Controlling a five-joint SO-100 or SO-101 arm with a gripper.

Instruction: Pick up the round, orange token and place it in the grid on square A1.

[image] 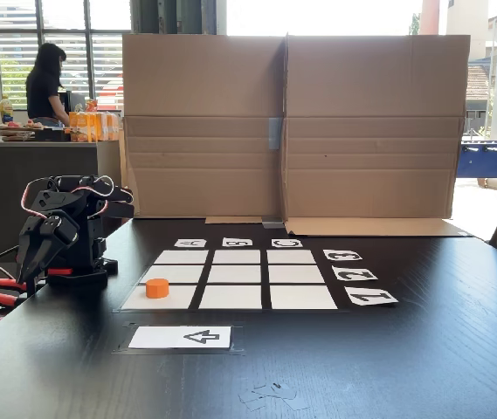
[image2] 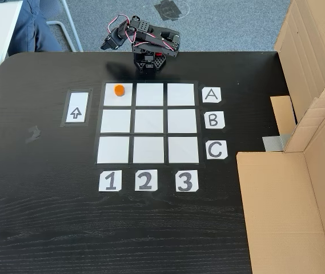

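— Where's the token (image2: 119, 89)?

— On square A1 (image2: 118, 98), the corner of the grid (image2: 148, 123) nearest my arm.

— And your gripper (image: 28, 266)?

— Folded by the base, off the cells; its fingers are shut.

— Anything around it?

— An arrow card (image2: 76, 108) beside the grid, a cardboard wall (image: 292, 122) behind.

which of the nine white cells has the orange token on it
The corner cell in row A, column 1, nearest the arrow card. The token sits near its upper edge; the other eight cells are bare.
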